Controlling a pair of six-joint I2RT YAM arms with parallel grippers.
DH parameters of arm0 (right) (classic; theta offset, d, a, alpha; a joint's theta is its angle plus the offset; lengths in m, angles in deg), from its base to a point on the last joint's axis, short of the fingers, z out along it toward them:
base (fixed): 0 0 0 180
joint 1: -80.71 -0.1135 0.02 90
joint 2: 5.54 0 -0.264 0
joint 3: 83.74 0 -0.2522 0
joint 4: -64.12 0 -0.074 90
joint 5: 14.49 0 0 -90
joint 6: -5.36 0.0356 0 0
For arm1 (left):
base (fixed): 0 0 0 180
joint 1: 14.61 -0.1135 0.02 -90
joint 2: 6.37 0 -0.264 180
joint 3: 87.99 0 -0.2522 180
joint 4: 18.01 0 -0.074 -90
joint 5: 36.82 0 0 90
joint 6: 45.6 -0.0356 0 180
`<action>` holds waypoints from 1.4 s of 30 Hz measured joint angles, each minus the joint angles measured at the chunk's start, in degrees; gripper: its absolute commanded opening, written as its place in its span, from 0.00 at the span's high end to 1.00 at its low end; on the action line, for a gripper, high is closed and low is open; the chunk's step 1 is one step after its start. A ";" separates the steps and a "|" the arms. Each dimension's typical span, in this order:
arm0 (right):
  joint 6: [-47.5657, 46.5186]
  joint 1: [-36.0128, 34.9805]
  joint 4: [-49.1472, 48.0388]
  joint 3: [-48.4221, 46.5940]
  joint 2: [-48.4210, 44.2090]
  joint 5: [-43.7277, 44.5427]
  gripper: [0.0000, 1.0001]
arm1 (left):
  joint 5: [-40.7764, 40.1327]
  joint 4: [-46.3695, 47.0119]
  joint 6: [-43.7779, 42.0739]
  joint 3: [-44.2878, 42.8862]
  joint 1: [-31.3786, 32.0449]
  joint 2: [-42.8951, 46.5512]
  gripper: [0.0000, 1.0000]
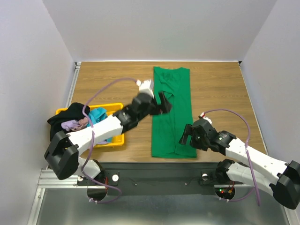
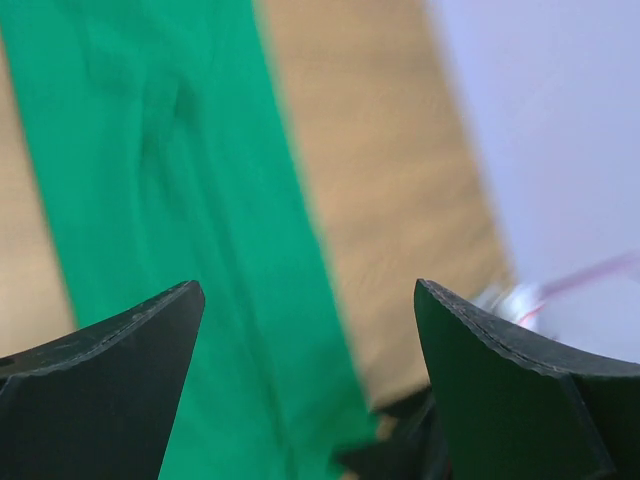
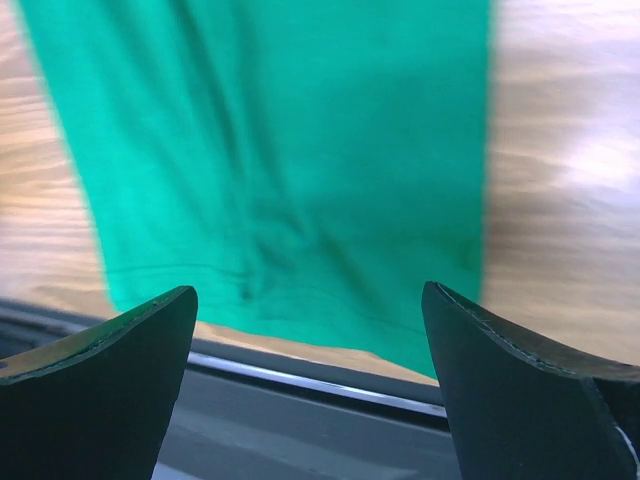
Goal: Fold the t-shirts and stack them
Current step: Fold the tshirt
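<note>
A bright green t-shirt (image 1: 172,112) lies flat in a long narrow strip down the middle of the wooden table; it also shows in the left wrist view (image 2: 170,200) and the right wrist view (image 3: 290,170). My left gripper (image 1: 164,104) is open and empty, held over the strip's left edge near its middle. My right gripper (image 1: 187,135) is open and empty, just above the strip's near right corner. Black (image 1: 70,115), teal (image 1: 97,115) and pale lavender-pink (image 1: 74,125) shirts are bunched in the yellow bin.
The yellow plastic bin (image 1: 118,140) stands at the table's left near side, under my left arm. White walls close the table on three sides. A dark metal rail (image 1: 154,168) runs along the near edge, also in the right wrist view (image 3: 300,400).
</note>
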 measured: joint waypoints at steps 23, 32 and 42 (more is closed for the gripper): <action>8.66 0.09 10.23 6.14 -3.93 2.40 0.44 | -2.69 -10.43 22.43 33.73 20.63 8.20 0.48; 9.03 0.09 9.86 6.60 -2.73 1.16 1.00 | -2.38 -7.15 21.88 32.44 20.65 3.28 1.00; 4.76 0.09 7.58 3.30 -1.16 2.91 1.00 | -3.87 -8.44 18.60 31.15 20.41 4.76 1.00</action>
